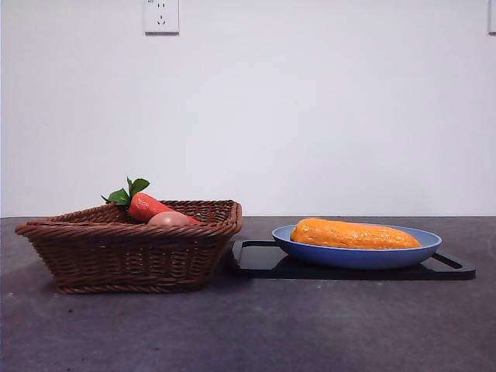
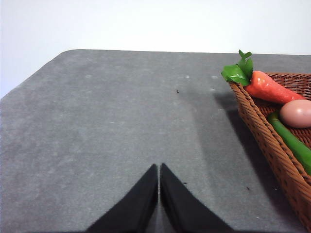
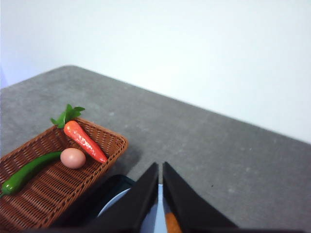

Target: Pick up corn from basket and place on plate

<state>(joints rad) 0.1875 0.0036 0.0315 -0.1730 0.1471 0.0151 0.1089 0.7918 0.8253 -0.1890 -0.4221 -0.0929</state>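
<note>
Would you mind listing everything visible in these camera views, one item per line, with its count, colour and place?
corn: one, orange-yellow, lying on the plate
plate: one, blue, on the black tray
tray: one, black, flat on the table beside the basket
basket: one, brown wicker, on the table
carrot: one, red-orange with green leaves, in the basket against its rim
egg: one, pinkish, in the basket next to the carrot
green pepper: one, green, long, lying in the basket
table: one, dark grey
wall socket: one, white, high on the wall
left gripper: one, black, jaws shut, over bare table beside the basket
right gripper: one, black, jaws shut, above the plate
</note>
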